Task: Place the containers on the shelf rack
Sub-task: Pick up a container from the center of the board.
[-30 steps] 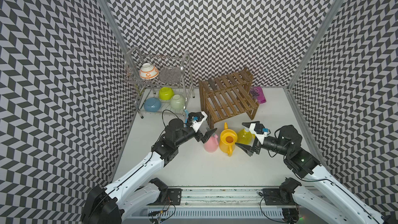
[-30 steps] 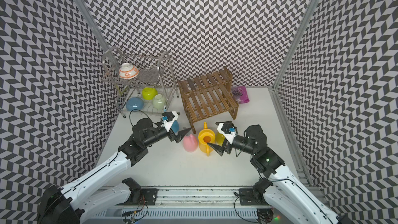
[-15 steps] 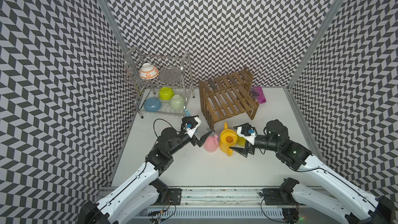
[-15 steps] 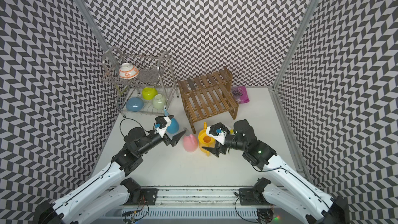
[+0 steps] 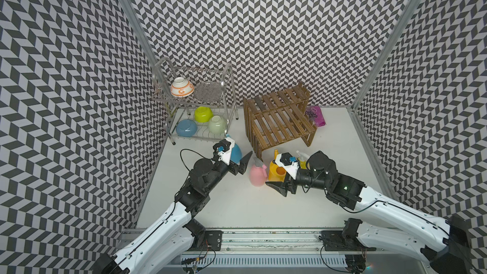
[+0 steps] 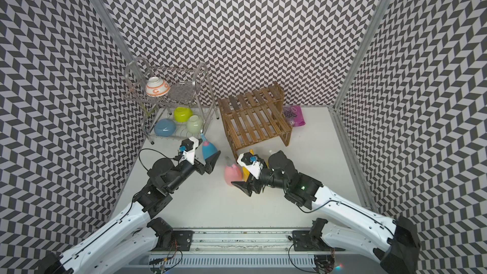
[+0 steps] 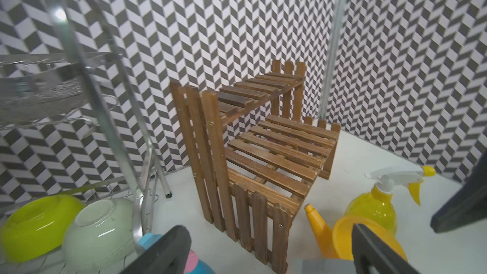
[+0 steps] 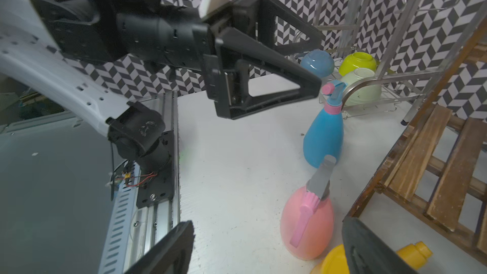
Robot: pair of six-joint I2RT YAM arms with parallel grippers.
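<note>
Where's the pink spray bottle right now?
In both top views the pink spray bottle stands on the table just in front of the wooden rack, beside the yellow watering can on its right.

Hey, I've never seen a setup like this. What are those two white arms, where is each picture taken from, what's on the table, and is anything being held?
These are two robot arms at a white table, each ending in a two-fingered pincer. Two pictures look down from overhead, nearly identical; the other two come from a camera on each wrist. On the table stand a blue spray bottle, a pink spray bottle, a yellow watering can and a yellow trigger sprayer, in front of a wooden shelf rack with nothing on it. A wire dish rack holding bowls stands to one side; a purple packet lies on the other. The left pincer is open beside the blue bottle; the right pincer is open at the watering can. Neither holds anything.
</note>
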